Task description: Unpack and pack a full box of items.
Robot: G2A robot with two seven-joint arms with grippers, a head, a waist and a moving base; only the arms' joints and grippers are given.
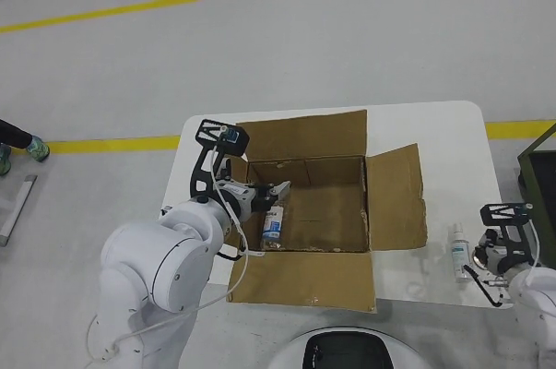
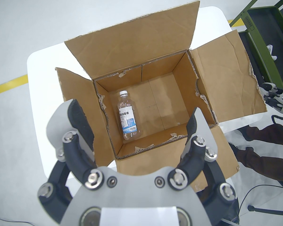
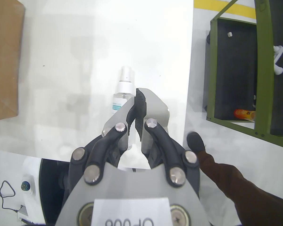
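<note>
Because its flaps are folded outward, the cardboard box stands open at the centre of the top view. A single clear bottle with a white cap and a blue-and-white label lies on its side on the box floor. It is close along the wall on the left of the frame. The left pincer hangs over that left rim, above the bottle. Its fingers are spread wide and nothing is between them.

A small spray bottle with a white cap lies on the bare table at the lower right of the top view, well apart from the box and near the table's right edge. The right pincer sits just beside it. Its dark pads are pressed together and hold nothing, and the spray bottle's lower part is hidden behind them in the right wrist view.

The table is white with rounded corners, and the box and its spread flaps cover most of its middle. Around it lies a pale grey floor. A yellow line runs across the frame behind the table and comes out again at the right. At the right edge of the top view stands a green rack with dark shelves.
</note>
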